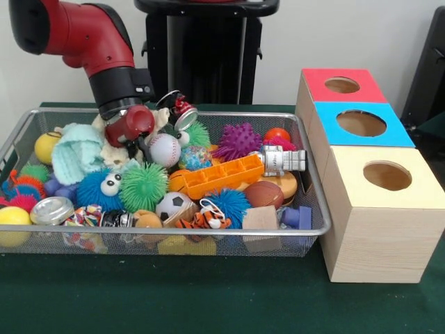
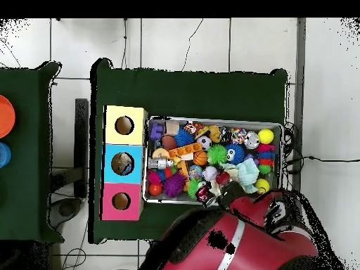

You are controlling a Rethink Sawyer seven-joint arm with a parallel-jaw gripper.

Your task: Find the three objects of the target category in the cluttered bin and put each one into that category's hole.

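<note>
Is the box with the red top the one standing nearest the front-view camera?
No. The yellow-topped box stands nearest the camera, with the red-topped box farthest back.

The red and black arm slants in from eleven o'clock toward the picture's centre, its gripper low at the end, fingers indistinct.

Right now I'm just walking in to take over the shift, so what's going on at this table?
The Sawyer's gripper is down at the far side of a wire bin crammed with toys, by a baseball and a mint knitted piece. Whether it holds anything is unclear. Beside the bin stands a box with red, blue and yellow holes.
</note>
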